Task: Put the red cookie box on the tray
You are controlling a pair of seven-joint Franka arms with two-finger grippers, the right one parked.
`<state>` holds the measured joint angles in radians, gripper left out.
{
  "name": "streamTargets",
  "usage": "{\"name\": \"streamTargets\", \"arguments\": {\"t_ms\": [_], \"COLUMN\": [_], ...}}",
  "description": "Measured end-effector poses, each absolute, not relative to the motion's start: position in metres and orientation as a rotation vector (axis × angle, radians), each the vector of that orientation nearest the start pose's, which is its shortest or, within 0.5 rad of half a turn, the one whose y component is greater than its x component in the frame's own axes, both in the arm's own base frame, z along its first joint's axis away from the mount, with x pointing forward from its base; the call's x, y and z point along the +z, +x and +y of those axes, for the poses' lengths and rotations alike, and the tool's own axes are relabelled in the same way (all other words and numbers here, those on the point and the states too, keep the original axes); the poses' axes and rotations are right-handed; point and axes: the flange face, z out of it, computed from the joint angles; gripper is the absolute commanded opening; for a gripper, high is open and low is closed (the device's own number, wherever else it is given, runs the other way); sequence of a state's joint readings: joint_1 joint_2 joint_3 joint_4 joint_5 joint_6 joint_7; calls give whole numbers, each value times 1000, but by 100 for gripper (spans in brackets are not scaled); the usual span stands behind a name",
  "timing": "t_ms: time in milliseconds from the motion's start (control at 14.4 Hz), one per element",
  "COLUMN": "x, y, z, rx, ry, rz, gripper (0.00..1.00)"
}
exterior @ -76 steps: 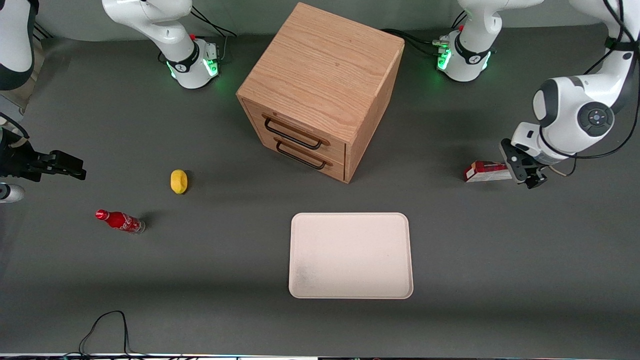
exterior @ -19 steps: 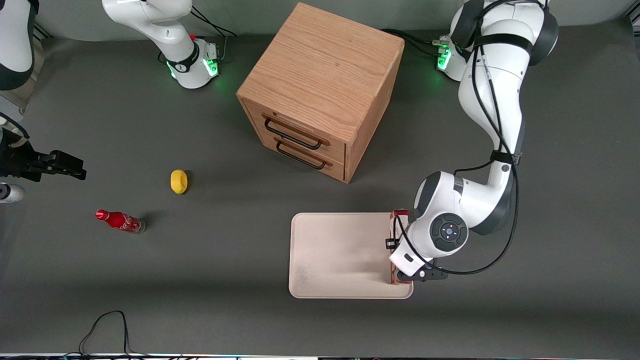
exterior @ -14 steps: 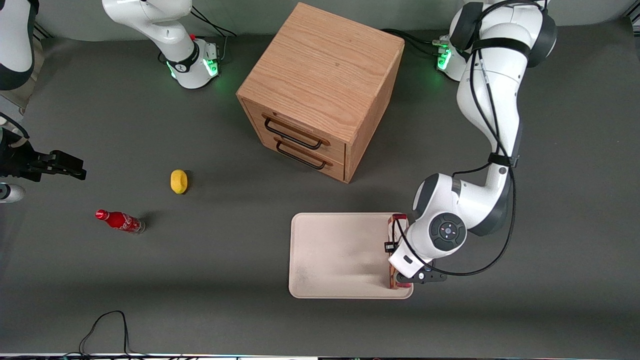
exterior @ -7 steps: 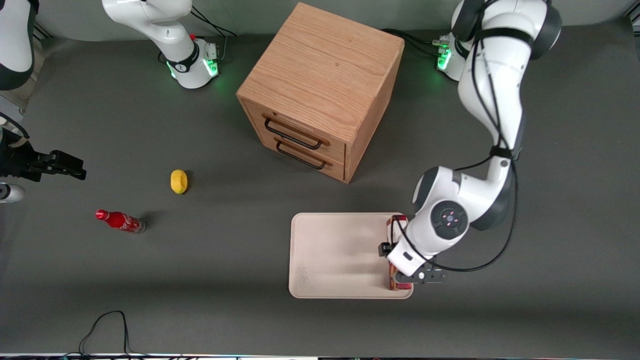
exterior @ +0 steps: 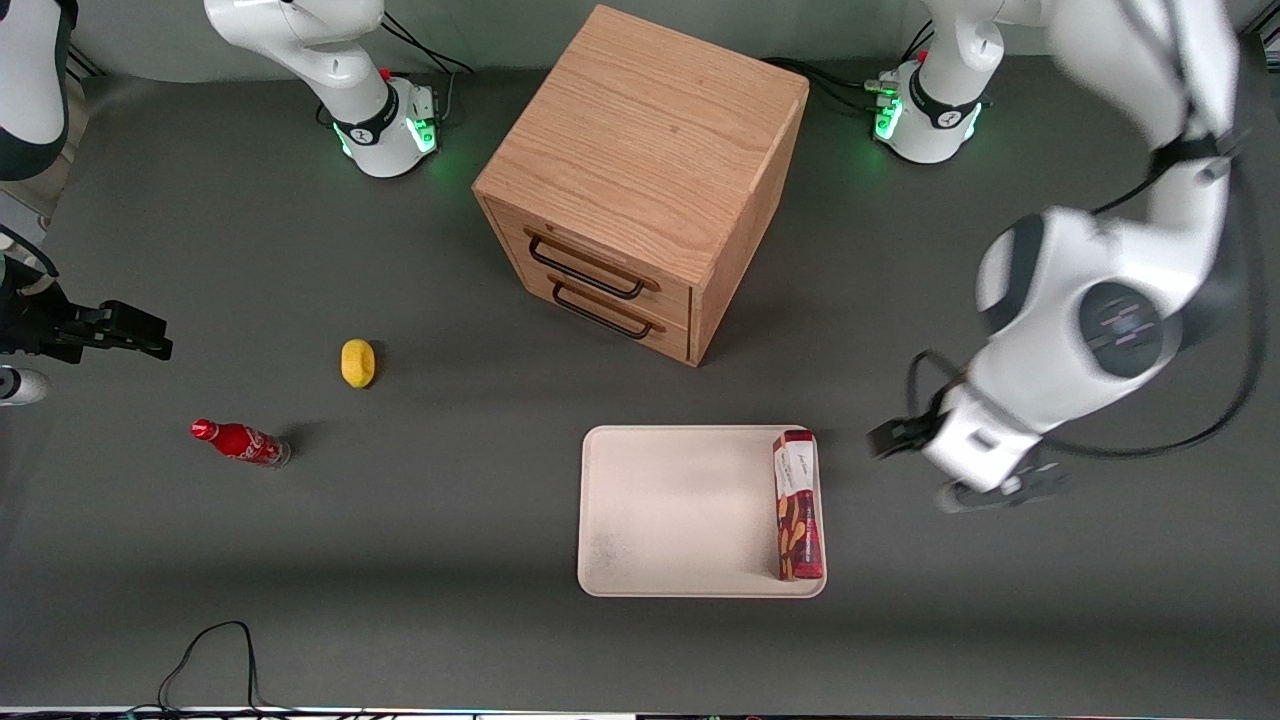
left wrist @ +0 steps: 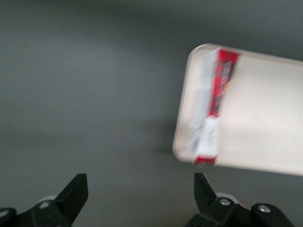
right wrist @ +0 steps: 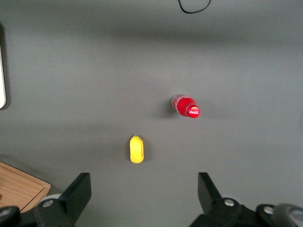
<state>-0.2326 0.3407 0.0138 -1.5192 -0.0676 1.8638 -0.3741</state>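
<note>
red cookie box (exterior: 798,505) on tray (exterior: 680,510); gripper (left wrist: 139,196) (spread wide, wrist view) aloft

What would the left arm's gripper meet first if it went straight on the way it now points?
Probably bare grey table. The open gripper points down at it, beside the cream-white tray where the long red cookie box lies along the rim. Nothing else shows in that line, though depth is unclear.

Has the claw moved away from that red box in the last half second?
Yes. The claw, open, has left the red cookie box and now hangs beside the tray, toward the working arm's end.
</note>
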Motion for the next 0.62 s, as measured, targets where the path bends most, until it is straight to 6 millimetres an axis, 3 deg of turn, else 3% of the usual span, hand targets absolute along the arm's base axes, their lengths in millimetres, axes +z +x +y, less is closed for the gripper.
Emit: {"name": "streamTargets", "arguments": {"t_ms": [139,347,485,624], "x": [501,535,550,566], "y": [620,584,558,534], "z": [-104,-41,-18,-13], "rx": [72,65,44,57], "ry": [-3181,-3192,-3197,-3199], "rz": [-230,-131,-108,-87], "gripper": [100,100,100,100]}}
